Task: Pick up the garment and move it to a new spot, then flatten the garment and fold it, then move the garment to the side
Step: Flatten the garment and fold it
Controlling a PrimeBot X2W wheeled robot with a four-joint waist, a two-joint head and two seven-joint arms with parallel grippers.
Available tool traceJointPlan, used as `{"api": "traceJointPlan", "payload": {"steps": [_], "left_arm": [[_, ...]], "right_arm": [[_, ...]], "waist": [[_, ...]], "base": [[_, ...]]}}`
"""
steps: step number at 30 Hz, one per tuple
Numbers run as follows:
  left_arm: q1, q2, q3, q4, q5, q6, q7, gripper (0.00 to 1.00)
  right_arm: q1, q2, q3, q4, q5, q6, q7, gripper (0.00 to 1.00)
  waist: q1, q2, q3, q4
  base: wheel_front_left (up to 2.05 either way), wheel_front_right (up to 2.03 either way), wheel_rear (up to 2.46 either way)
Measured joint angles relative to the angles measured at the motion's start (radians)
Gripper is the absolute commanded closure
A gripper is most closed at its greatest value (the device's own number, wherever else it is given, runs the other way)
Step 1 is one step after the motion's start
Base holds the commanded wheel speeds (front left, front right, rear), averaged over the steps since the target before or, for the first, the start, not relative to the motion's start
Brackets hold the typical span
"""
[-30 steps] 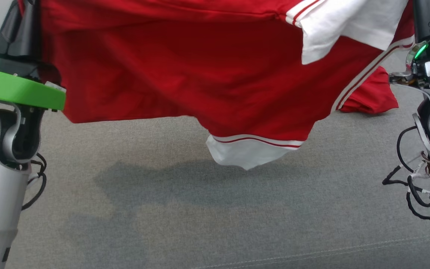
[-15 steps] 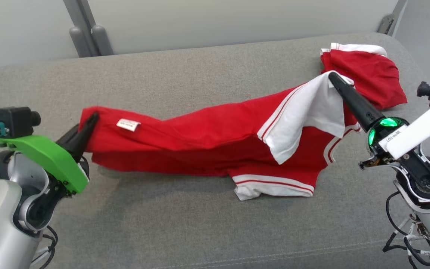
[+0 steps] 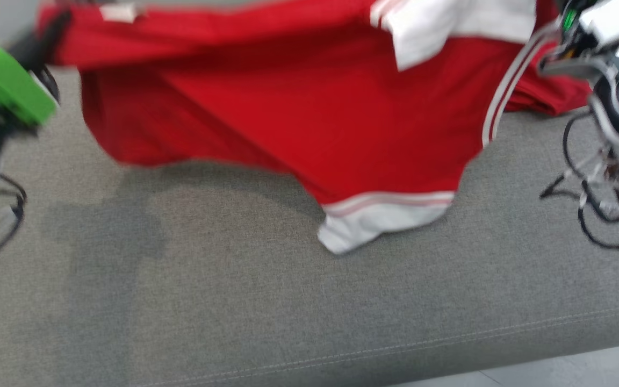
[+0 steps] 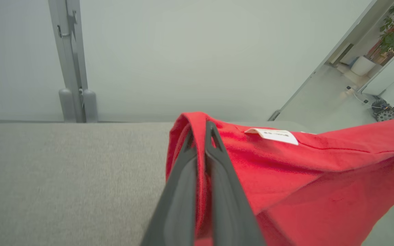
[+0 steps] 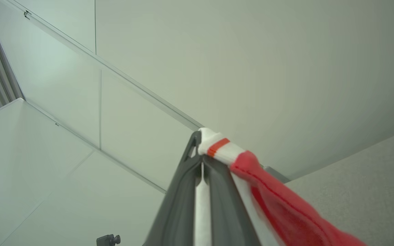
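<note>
Two end effectors: both are closed tight on cloth, with no gap between the fingers.
Left end effector [image 4: 200, 128]: pinches a red edge of the garment [image 3: 309, 118], close to its white label [image 4: 275, 135].
Right end effector [image 5: 199, 136]: pinches a white, red-striped trim edge at the garment's other end.
Garment's place: it hangs as a sagging sheet between the two grips, in the air above the grey cushion [image 3: 288, 312]. Its white sleeve cuff [image 3: 384, 220] hangs lowest, close to the cushion; the blur hides whether they touch.
Stage, as a judgement: the flattening, by swinging the stretched garment, with folding not yet done.
Risk one: each grip has only a thin edge, so a quick swing or a hard pull apart could slide the cloth out and drop that end in a heap.
Risk two: the low cuff could drag on the cushion and tuck under, leaving a crease.
Risk three: the white flap [image 3: 438, 27] draped over the front could be laid down doubled.
Nearby: a red fold [image 3: 551, 97] lies on the cushion by the right arm. It is a separate piece, not part of this garment.
Containers: nothing here acts as one, and the garment lies in nothing.
</note>
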State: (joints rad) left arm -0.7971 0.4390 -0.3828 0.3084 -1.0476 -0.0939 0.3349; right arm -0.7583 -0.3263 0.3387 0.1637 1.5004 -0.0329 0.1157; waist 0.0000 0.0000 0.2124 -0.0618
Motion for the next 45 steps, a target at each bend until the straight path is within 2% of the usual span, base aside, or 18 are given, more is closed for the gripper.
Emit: {"api": "traceJointPlan", "payload": {"steps": [2, 5, 7, 10, 12, 14, 21, 26, 34, 40, 45], "left_arm": [[-0.124, -0.023, 0.060, -0.013, 0.024, 0.006, -0.071, 1.00], [-0.285, -0.060, 0.121, -0.051, 0.031, 0.004, -0.158, 1.00], [-0.342, -0.082, 0.129, -0.055, 0.031, -0.007, -0.203, 1.00], [-0.321, -0.112, 0.098, -0.014, 0.031, -0.021, -0.236, 1.00], [-0.253, -0.118, 0.067, 0.024, 0.031, -0.028, -0.250, 1.00], [-0.156, -0.117, 0.040, 0.060, 0.031, -0.029, -0.258, 1.00], [0.178, -0.133, -0.025, 0.143, 0.009, -0.030, -0.312, 1.00], [0.361, -0.143, -0.028, 0.179, -0.014, -0.030, -0.374, 1.00], [0.472, -0.161, -0.045, 0.128, -0.047, -0.031, -0.472, 1.00], [0.523, -0.156, -0.114, 0.099, 0.011, -0.031, -0.535, 1.00], [0.576, -0.137, -0.148, 0.131, 0.026, -0.031, -0.538, 1.00]], "right_arm": [[-0.120, 0.018, -0.038, 0.032, -0.032, -0.014, -0.042, 1.00], [-0.290, 0.038, -0.103, 0.035, -0.058, -0.012, -0.113, 1.00], [-0.372, 0.045, -0.128, 0.031, -0.059, 0.017, -0.149, 1.00], [-0.391, 0.047, -0.095, 0.039, -0.078, 0.088, -0.159, 1.00], [-0.348, 0.049, -0.047, 0.061, -0.089, 0.131, -0.148, 1.00], [-0.266, 0.055, -0.011, 0.083, -0.088, 0.147, -0.140, 1.00], [0.114, 0.077, 0.024, 0.149, -0.014, 0.147, -0.133, 1.00], [0.307, 0.082, 0.002, 0.169, 0.046, 0.147, -0.150, 1.00], [0.483, 0.074, -0.005, 0.165, 0.103, 0.147, -0.140, 1.00], [0.548, 0.058, 0.000, 0.131, 0.122, 0.147, -0.106, 1.00], [0.606, 0.026, 0.029, 0.109, 0.134, 0.147, -0.069, 1.00]], "waist": [[0.0000, 0.0000, 0.026, -0.005], [0.0000, 0.0000, 0.065, -0.009], [0.0000, 0.0000, 0.090, -0.009], [0.0000, 0.0000, 0.119, -0.001], [0.0000, 0.0000, 0.125, 0.010], [0.0000, 0.0000, 0.124, 0.021], [0.0000, 0.0000, 0.070, 0.038], [0.0000, 0.0000, 0.022, 0.040], [0.0000, 0.0000, -0.038, 0.035], [0.0000, 0.0000, -0.065, 0.032], [0.0000, 0.0000, -0.088, 0.036]], "base": [[0.00, 0.00, 0.00], [0.00, 0.00, 0.00], [0.00, 0.00, 0.00], [0.00, 0.00, 0.00], [0.00, 0.00, 0.00], [0.00, 0.00, 0.00], [0.00, 0.00, 0.00], [0.00, 0.00, 0.00], [0.00, 0.00, 0.00], [0.00, 0.00, 0.00], [0.00, 0.00, 0.00]]}}
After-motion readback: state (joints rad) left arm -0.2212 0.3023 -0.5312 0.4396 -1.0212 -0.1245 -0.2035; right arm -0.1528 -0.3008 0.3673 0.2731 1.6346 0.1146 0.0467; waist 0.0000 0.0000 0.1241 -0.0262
